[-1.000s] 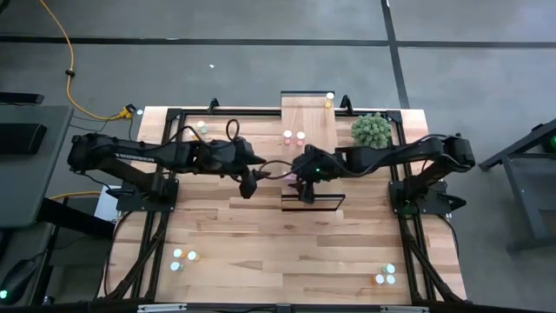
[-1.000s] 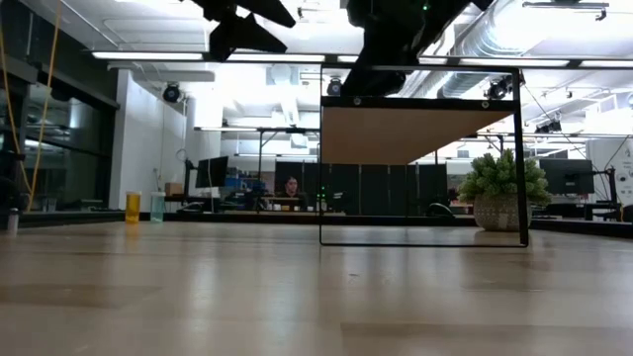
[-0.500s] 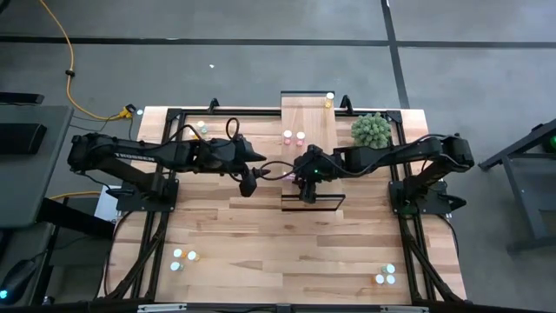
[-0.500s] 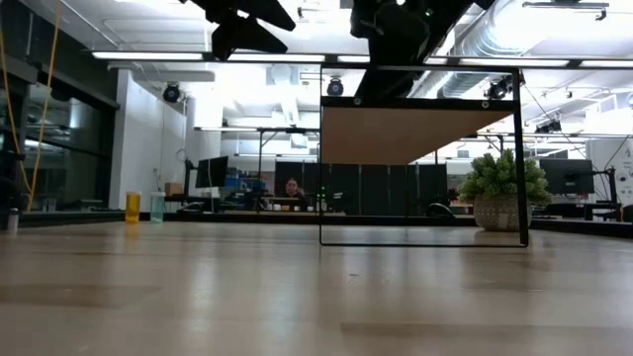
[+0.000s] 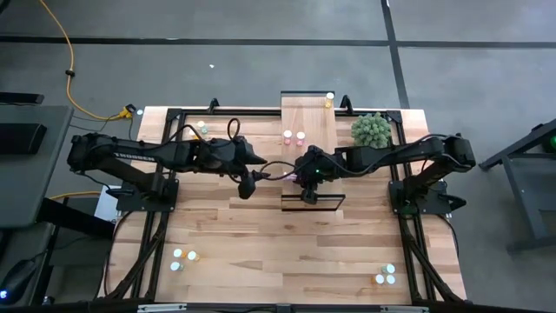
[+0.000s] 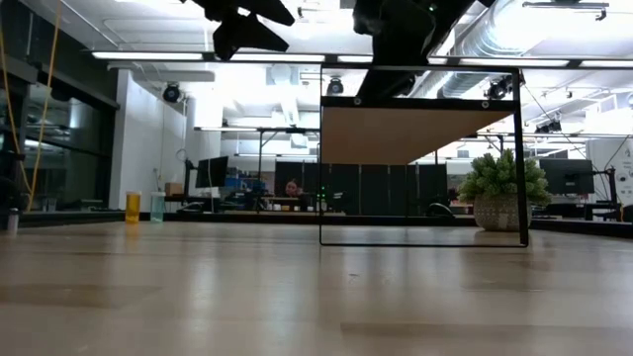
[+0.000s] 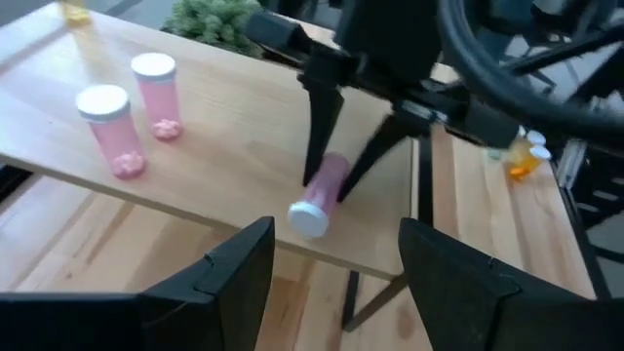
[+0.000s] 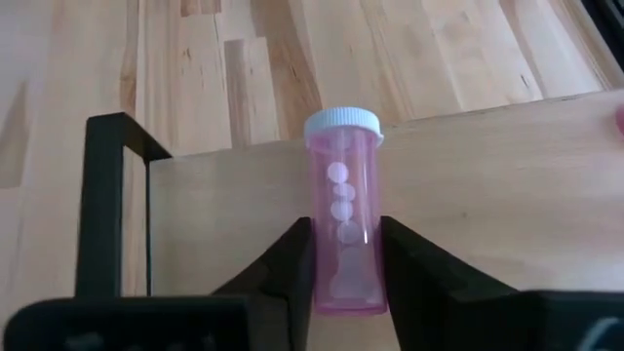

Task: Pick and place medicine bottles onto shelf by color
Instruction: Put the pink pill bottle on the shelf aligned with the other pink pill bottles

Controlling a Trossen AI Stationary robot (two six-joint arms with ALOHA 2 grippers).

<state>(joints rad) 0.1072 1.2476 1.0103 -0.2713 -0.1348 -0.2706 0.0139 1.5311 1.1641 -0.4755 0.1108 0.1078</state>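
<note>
The table (image 5: pixel 261 235) is made of light wood planks with a dark frame around it, and it stands on a grey floor. From the low view, the room behind is a big office with bright ceiling lights, desks and screens, and a person (image 6: pixel 292 190) sits far back (too small to tell more).

The shelf (image 5: pixel 308 122) is a long pale board on thin dark legs in the middle of the table. In the low view only its underside and legs show, so nothing on top of it can be seen there.

The right gripper (image 8: pixel 339 255) is at the near end of the shelf. Its two dark fingers sit on both sides of a pink bottle (image 8: pixel 343 214) lying on its side, white cap pointing toward the shelf edge. The fingers look like they touch it, but I cannot tell if they squeeze it tight. The left gripper (image 7: pixel 331 278) hangs just beside the shelf with its fingers apart and nothing between them.

Two more pink bottles (image 7: pixel 132 102) stand upright farther along the shelf, and a yellow bottle (image 5: pixel 329 100) stands at the far end. A green potted plant (image 5: pixel 372 129) sits near that end. More little bottles (image 5: pixel 182 258) wait at the front left corner, and others (image 5: pixel 385 276) at the front right; from above they are tiny and their colours are hard to make out.
</note>
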